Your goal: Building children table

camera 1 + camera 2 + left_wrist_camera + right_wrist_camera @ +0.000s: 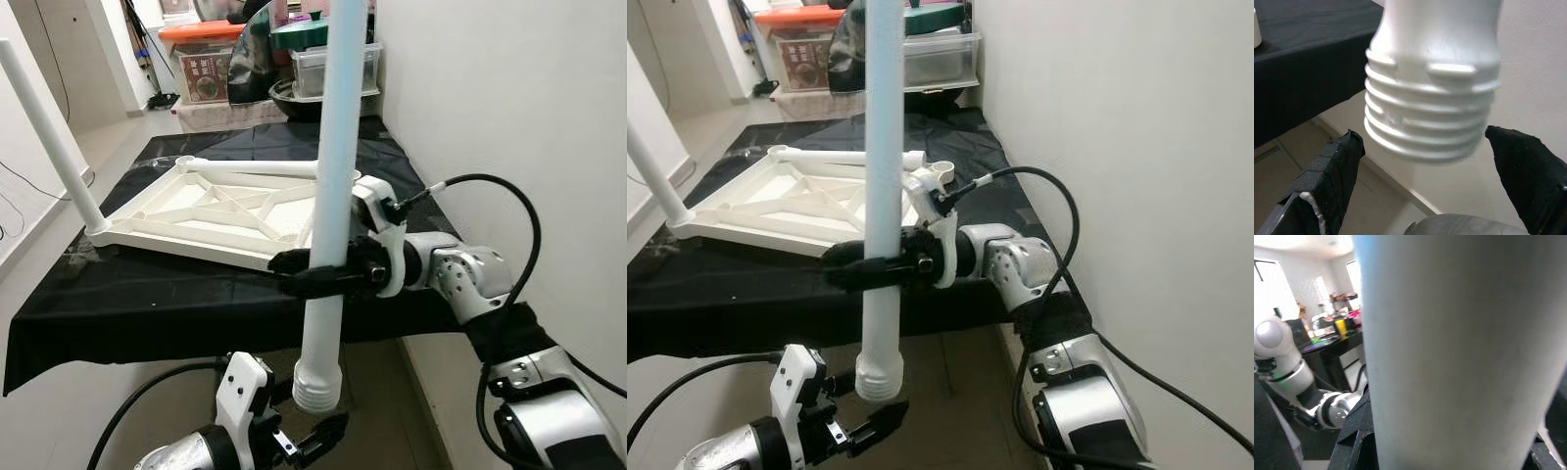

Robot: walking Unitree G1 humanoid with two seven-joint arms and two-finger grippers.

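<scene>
The right gripper [315,272] was clamped around a white table leg [331,196], holding it upright in front of the near edge of the black-covered table [147,294]; the fingers wrapped the shaft about a third of the way up from its lower end. The leg's threaded end [318,384] pointed down, hanging below the table edge. The left gripper [318,431] sat just beneath that threaded end with its two black fingers [1327,181] spread apart — one to either side of the ribbed threads, not touching them as far as the left wrist view showed. The white tabletop frame [216,211] lay upside down on the black cloth, ribs facing up, towards the far-left of the held leg. One leg [49,137] was already standing in the frame's near-left corner, leaning outward to the left; another leg [255,166] lay flat along the frame's far edge. An empty round socket [942,170] showed at the frame's far-right corner. Storage boxes [328,64] and clutter stood at the far end, beside the white wall [509,117] on the right.
</scene>
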